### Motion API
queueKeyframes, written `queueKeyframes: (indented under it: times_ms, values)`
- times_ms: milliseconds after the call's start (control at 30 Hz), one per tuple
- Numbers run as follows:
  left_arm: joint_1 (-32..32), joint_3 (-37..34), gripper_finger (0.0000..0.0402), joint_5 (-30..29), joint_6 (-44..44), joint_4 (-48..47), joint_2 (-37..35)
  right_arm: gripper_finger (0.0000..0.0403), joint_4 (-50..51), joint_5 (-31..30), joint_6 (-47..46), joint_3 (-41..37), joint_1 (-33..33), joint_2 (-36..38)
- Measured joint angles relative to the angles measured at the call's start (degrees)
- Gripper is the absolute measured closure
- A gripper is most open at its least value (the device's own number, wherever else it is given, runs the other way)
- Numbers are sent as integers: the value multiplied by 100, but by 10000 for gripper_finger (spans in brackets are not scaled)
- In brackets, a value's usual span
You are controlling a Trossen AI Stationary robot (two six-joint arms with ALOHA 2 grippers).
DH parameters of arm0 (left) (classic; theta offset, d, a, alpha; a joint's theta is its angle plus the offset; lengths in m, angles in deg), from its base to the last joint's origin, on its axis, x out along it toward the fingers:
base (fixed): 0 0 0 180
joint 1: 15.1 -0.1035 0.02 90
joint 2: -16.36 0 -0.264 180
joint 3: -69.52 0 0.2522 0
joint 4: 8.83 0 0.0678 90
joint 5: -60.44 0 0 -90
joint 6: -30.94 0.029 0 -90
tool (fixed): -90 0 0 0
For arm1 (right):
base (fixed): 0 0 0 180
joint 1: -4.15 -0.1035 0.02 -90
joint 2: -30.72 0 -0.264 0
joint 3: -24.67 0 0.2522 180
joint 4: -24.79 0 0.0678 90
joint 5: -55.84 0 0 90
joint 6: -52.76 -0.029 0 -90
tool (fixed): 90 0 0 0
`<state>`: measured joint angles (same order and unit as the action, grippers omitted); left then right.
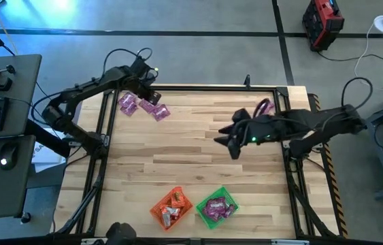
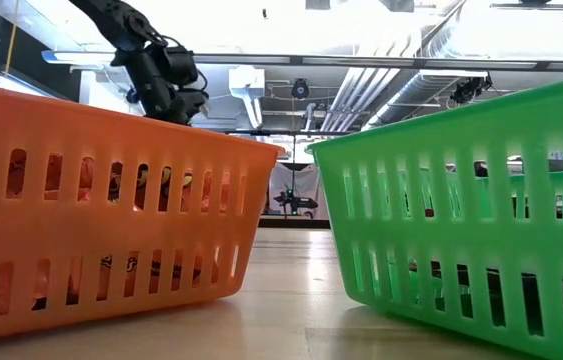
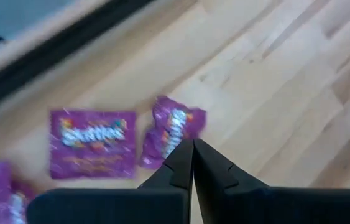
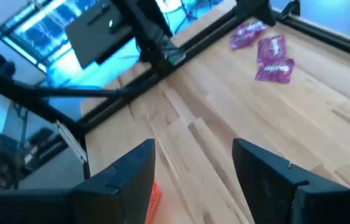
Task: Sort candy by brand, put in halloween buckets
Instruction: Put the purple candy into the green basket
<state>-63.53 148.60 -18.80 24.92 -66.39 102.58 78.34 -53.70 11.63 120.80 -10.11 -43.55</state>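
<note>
Left gripper at counter's far-left corner, jaws closed above purple candy packet; right gripper mid-counter, jaws open. Next: open left jaws and grasp a packet.

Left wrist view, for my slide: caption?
Left claw shut at a crumpled purple candy packet, a flat one alongside.

Two buckets — several loose purple candy packets.
</note>
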Motion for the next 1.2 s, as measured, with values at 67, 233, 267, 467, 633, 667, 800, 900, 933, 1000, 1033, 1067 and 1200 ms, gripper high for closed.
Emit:
queueKeyframes:
  times_ms: [67, 233, 267, 467, 633, 667, 800, 900, 933, 1000, 1033, 1067, 1200]
  values:
    - [16, 0, 395, -81, 64, 24, 68, 195, 3, -92, -34, 0, -2, 76]
    - [152, -2, 347, -94, 196, 62, 622, 195, 21, -218, -43, 0, 1, 53]
    - [179, -2, 333, -96, 233, 138, 752, 195, 21, -221, -47, 0, 1, 24]
    - [210, 150, 241, -3, 330, 572, 1412, 195, 182, -105, -256, 0, 1, -213]
    - [210, 504, 181, -179, 548, 341, 1799, 195, 418, 178, -301, 0, 1, -395]
    - [210, 527, 173, -230, 603, 353, 1841, 195, 471, 187, -301, 0, 1, -422]
    - [205, 533, 150, -315, 712, 358, 2037, 195, 548, 193, -299, 0, 3, -508]
    - [192, 527, 143, -305, 734, 450, 2186, 195, 546, 173, -268, 0, 3, -530]
    - [177, 531, 143, -254, 738, 529, 2226, 195, 546, 170, -255, 0, 3, -530]
    - [154, 531, 142, -225, 733, 606, 2320, 195, 546, 123, -251, 0, 22, -530]
    - [151, 531, 142, -187, 726, 653, 2351, 195, 546, 106, -258, 0, 40, -530]
    - [151, 531, 142, -147, 724, 706, 2372, 195, 546, 103, -277, 0, 51, -530]
    - [120, 531, 142, 82, 685, 768, 2408, 195, 545, 99, -304, 0, 126, -530]
